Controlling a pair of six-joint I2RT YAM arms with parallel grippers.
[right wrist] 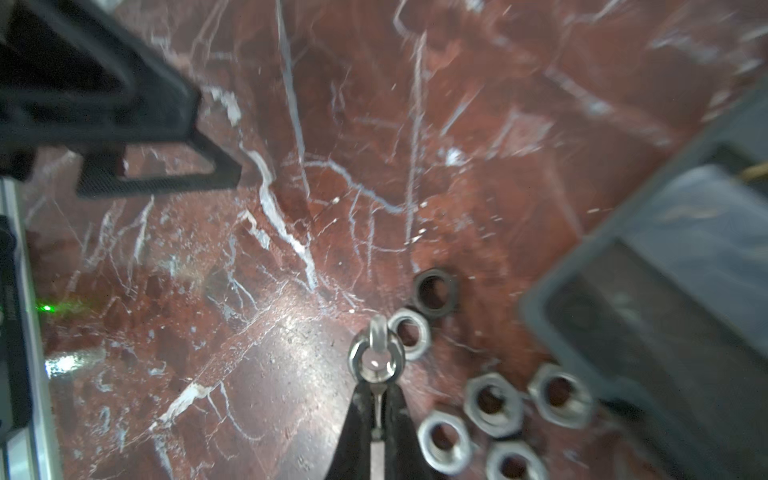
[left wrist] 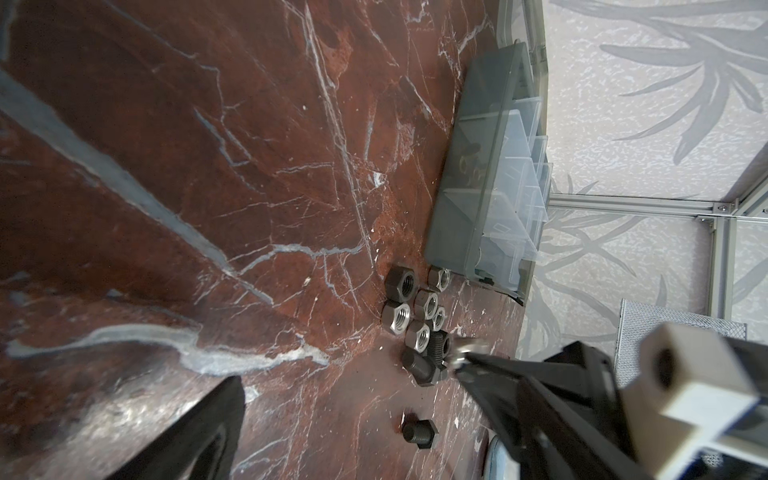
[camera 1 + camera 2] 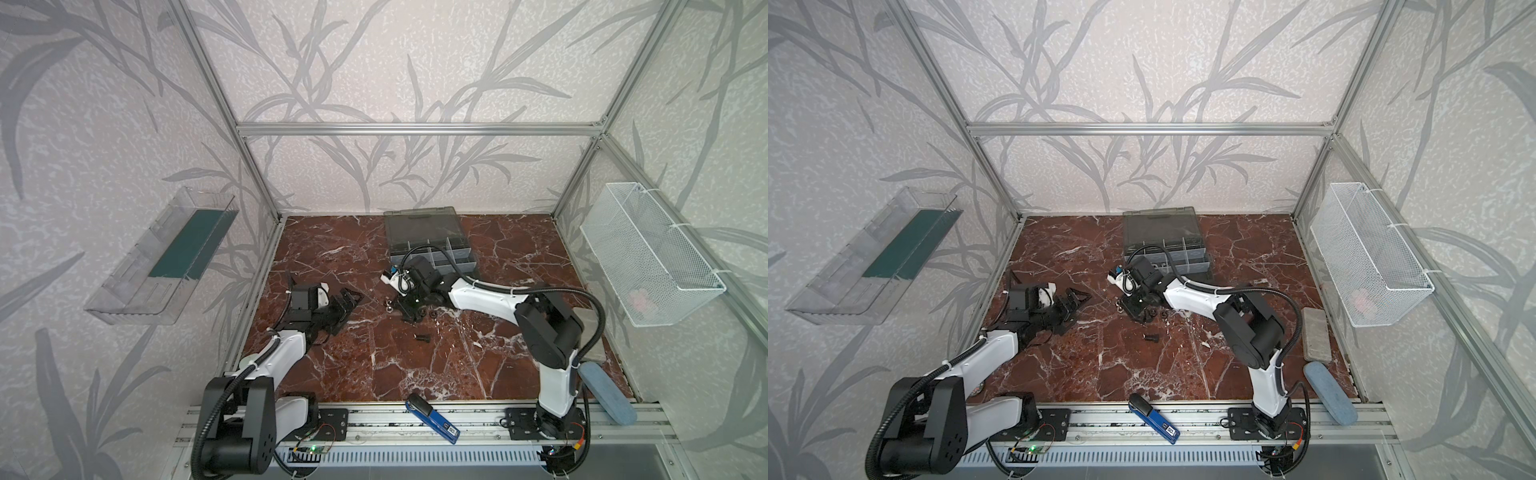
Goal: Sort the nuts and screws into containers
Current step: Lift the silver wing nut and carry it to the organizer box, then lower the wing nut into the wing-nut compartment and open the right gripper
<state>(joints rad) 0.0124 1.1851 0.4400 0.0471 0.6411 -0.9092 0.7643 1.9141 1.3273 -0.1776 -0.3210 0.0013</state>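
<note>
My right gripper (image 1: 377, 388) is shut on a shiny silver nut (image 1: 376, 361) just above the marble table, beside the loose pile. Several more nuts (image 1: 494, 405) lie next to it, silver ones and a dark one (image 1: 434, 291). The left wrist view shows the same nuts (image 2: 415, 309), two dark screws (image 2: 424, 368) touching them and one screw (image 2: 420, 432) lying apart. In both top views that lone screw (image 3: 422, 338) (image 3: 1152, 337) sits in front of the right gripper (image 3: 409, 316). The grey organiser with the containers (image 3: 440, 257) stands behind it, lid open. My left gripper (image 3: 347, 311) rests open and empty to the left.
A blue stapler-like tool (image 3: 432, 419) lies on the front rail. A blue-grey case (image 3: 606, 395) and a grey pad (image 3: 1315, 334) lie at the table's right edge. A white mesh basket (image 3: 648, 253) hangs on the right wall, a clear tray (image 3: 166, 257) on the left wall.
</note>
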